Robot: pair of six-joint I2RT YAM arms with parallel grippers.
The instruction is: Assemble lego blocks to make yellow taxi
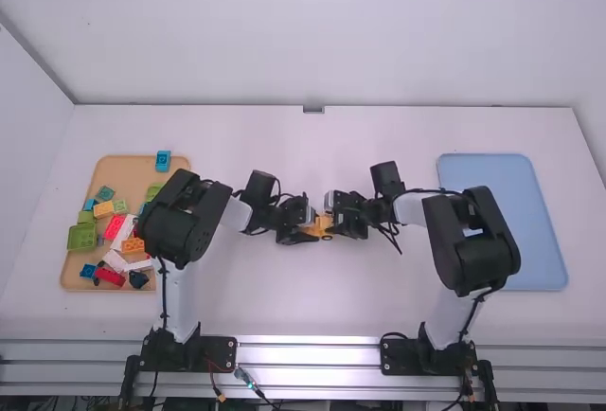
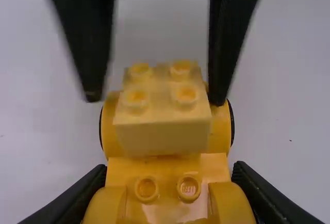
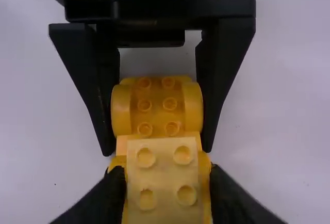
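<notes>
In the high view my left gripper [image 1: 307, 225] and right gripper [image 1: 335, 214] face each other at mid-table, the yellow wheeled base [image 1: 324, 223] between them. The left wrist view has my left gripper [image 2: 170, 170] closed across the base [image 2: 167, 212]. A paler yellow 2x2 block [image 2: 162, 133] sits on the base's end nearer my right arm. Over in the right wrist view, my right gripper [image 3: 167, 172] is open around that block [image 3: 164, 180], with a small gap beside it. Farther along, studs show on the base [image 3: 158, 104] between the left fingers.
A wooden tray [image 1: 68, 274] of loose coloured blocks lies at the left, partly under the left arm, with a blue block [image 1: 163, 161] at its back edge. At the right lies a blue tray [image 1: 502, 212], beside the right arm.
</notes>
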